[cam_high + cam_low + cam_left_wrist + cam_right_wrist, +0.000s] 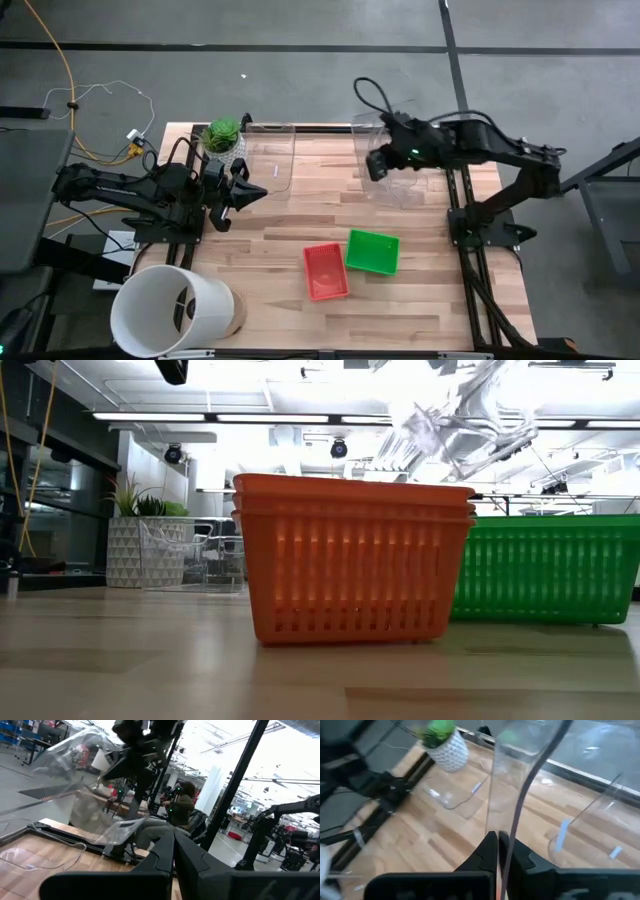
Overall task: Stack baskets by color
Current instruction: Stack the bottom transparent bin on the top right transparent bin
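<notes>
A red basket [326,270] and a green basket [373,252] stand side by side on the table's near middle. In the low view the red one [355,565] shows stacked rims, with the green one [545,565] beside it. No gripper touches them. My right gripper [498,837] is over the table's far right part [378,170], shut on a clear plastic bin [405,165]. That bin hangs high in the low view [450,420]. My left gripper [245,193] waits shut at the table's left side, fingers [172,847] pointing level toward the right. My right gripper pinches the clear bin's thin wall [512,815] at its edge between its two fingers, which slant down from the table's right side. The bin is lifted clear of the table and hangs tilted.
A second clear bin [268,160] lies on the table at the far middle, next to a potted plant [222,138] in a white pot. A big white bucket [170,310] lies at the near left corner. Bare wood shows between the baskets and the left arm.
</notes>
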### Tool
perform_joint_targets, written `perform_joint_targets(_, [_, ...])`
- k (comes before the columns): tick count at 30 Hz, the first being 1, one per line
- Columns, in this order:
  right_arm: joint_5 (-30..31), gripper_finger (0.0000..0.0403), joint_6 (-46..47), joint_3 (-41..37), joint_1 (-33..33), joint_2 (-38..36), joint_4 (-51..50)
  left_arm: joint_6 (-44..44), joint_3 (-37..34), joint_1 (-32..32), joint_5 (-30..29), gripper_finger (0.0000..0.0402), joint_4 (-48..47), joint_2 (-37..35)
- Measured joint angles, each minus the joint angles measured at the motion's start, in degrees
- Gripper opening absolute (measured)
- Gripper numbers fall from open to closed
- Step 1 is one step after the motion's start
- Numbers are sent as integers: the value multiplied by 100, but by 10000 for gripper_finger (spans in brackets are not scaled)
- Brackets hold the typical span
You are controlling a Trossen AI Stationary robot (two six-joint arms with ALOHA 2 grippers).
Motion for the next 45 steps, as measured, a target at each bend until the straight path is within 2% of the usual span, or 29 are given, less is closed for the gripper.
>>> perform_joint_targets(4, [-59,0,-276,183,-266,433,-145,-3,0,0,0,0,0,0])
perform_joint_targets(11, [814,0,-413,1374,-665,1507,-1744,-101,0,0,1,0,0,0])
perform_joint_targets(16, [974,0,-321,1532,-1065,1965,-1859,-99,0,0,1,0,-31,0])
perform_joint_targets(22, [1066,0,71,1211,-1414,2242,-1836,-99,0,2,2,0,-42,0])
perform_joint_targets(35, [1118,0,752,171,-1718,2241,-1426,54,0,1,2,0,-42,0])
perform_joint_targets(45, [841,0,936,-375,-2128,2241,-1081,54,0,1,2,0,-42,0])
